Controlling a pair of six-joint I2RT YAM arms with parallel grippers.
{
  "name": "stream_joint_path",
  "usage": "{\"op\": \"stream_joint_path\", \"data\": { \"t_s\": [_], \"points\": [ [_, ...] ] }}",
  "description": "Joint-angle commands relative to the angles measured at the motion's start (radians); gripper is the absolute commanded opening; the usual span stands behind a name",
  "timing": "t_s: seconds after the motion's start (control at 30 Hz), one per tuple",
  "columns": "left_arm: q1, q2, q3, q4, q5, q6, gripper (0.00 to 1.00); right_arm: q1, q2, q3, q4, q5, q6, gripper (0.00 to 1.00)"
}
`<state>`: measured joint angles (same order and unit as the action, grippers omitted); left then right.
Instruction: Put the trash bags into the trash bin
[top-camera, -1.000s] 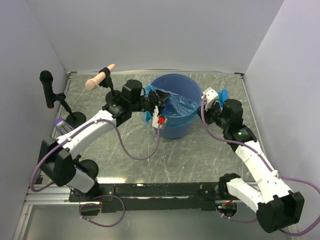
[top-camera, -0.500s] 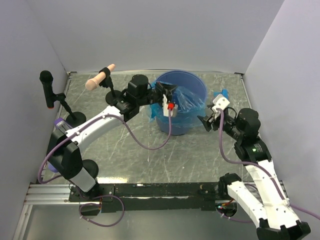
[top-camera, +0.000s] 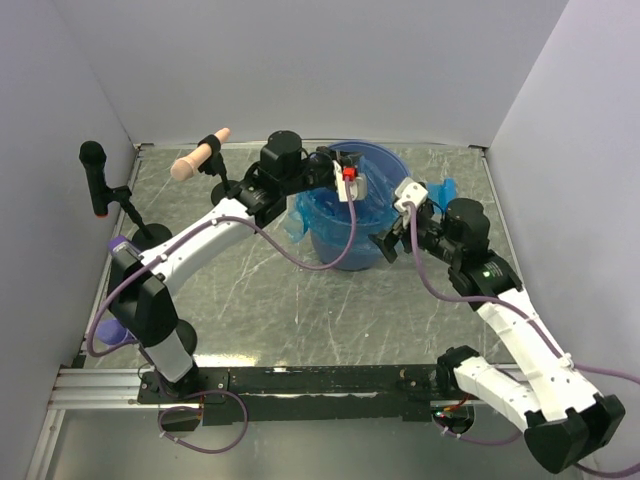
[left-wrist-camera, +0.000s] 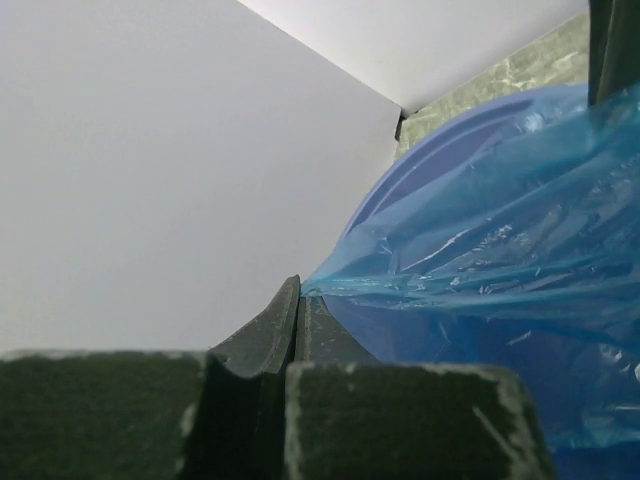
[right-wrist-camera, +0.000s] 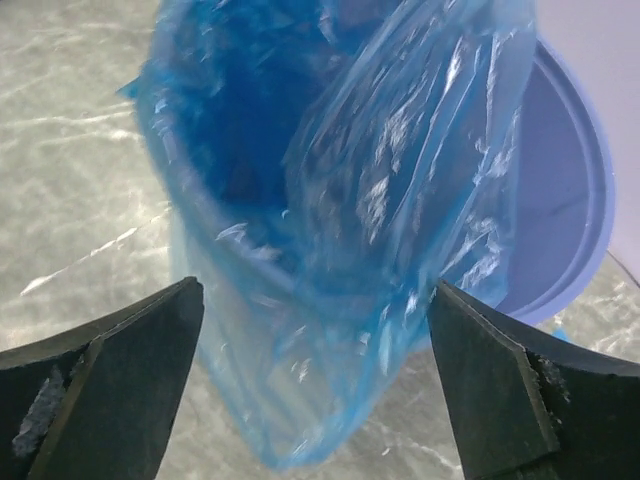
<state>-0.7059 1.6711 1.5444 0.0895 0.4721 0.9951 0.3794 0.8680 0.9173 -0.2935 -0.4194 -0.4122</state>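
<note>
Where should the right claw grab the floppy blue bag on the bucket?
Probably the loose flap of the trash bag hanging outside the trash bin, coming in level from the bin's right side. That film is thin and hangs free, so it should pinch flat, and the open right gripper faces it. The left gripper pinches another edge of the film.
</note>
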Motion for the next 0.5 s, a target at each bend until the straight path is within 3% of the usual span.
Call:
{"op": "stream_joint_path", "data": {
  "t_s": [0.0, 0.47],
  "points": [
    [-0.004, 0.029, 0.082, 0.027, -0.027, -0.136, 0.02, 0.03, 0.052, 0.074, 0.111, 0.18, 0.102, 0.99],
    [-0.003, 0.095, 0.191, 0.041, -0.102, -0.256, 0.02, 0.05, 0.229, 0.264, 0.096, 0.363, 0.19, 0.99]
  ]
}}
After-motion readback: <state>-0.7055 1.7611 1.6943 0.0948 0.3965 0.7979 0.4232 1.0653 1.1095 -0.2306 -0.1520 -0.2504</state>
